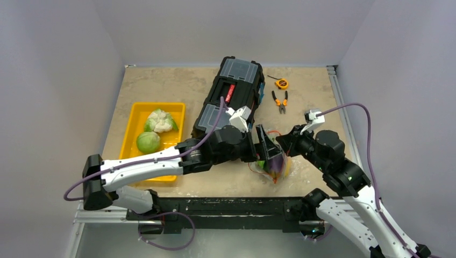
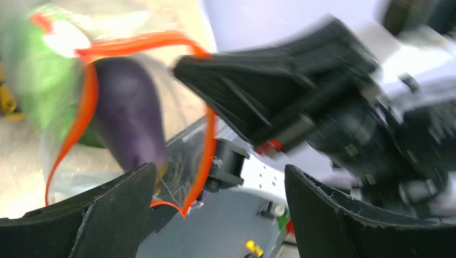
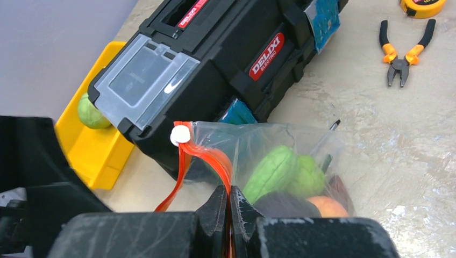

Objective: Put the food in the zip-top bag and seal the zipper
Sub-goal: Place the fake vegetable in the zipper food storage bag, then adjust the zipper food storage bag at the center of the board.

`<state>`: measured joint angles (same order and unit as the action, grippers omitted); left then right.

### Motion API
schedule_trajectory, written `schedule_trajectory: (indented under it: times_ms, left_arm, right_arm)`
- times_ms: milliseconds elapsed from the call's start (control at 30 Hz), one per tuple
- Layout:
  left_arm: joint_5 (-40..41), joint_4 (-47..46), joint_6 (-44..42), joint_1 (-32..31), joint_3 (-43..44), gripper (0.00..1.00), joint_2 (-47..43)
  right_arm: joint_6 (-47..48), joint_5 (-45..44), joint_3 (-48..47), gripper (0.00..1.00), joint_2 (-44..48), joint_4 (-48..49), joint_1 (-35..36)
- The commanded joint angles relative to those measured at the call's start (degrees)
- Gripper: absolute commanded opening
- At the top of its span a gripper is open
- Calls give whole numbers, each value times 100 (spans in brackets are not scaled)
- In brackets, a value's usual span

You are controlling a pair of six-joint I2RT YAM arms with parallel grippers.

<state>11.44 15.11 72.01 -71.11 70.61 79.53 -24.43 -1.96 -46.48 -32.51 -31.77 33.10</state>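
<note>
The right gripper (image 3: 229, 215) fills the bottom of its wrist view, fingers pressed together and pinching the red-orange zipper (image 3: 207, 156) of the bag (image 3: 301, 142). A white slider (image 3: 180, 134) sits at the zipper's far end. The bag lies on the bench (image 1: 226, 183) just in front of the toolbox (image 3: 215, 70), between the two grippers. It holds green pieces (image 3: 279, 172), an eggplant (image 3: 282, 204) and an orange piece (image 3: 328, 207).

The black toolbox carries a red label (image 3: 266, 56) reading "DELIXI ELECTRIC", and a second red strip near its handle also shows "DELIXI". Its lid has clear compartment covers.

The left gripper (image 2: 218, 177) is at the bag's mouth with its jaws spread wide and nothing between them.

The yellow tray (image 1: 177, 110), left of the toolbox, holds a cauliflower (image 1: 160, 121) and a cabbage (image 1: 148, 142). Orange-handled pliers (image 1: 279, 101) and a yellow tape measure (image 1: 282, 83) lie on the bench to the right of the toolbox; any writing on the tape measure is too small to read.
</note>
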Motion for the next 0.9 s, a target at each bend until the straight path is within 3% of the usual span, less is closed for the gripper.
schedule_trajectory:
  times_ms: [0, 100, 233, 333, 500, 633, 767, 867]
  left_arm:
    - [-1166, -1822, -2385, -17, -708, 87, -761]
    - [-1176, -2276, -2951, -9, -1292, 90, -1253]
    - [-393, -1457, -3734, -16, -1343, 99, -1573]
    - [-71, -884, -4409, -14, -1263, 100, -1454]
    - [-272, -699, -5607, -8, -1207, 58, -854]
    - [-192, -163, -5247, -8, -729, 57, -323]
    - [-327, -266, -4742, -8, -668, 52, -25]
    - [-501, -411, -4603, -8, -695, 36, 63]
  right_arm:
    - [9, -38, -160, 0, 4, 112, 23]
    - [-11, -82, -176, 0, 52, 92, 27]
    - [-5, -103, -253, 0, -19, 2, 24]
    - [-42, -120, -282, 0, -10, -71, 23]
    - [-41, -226, -351, 0, 33, -136, 28]
    - [-21, -245, -391, 0, -45, -182, 22]
    - [-38, -192, -371, 0, -96, -192, 27]
    - [-46, -199, -400, 0, -104, -218, 25]
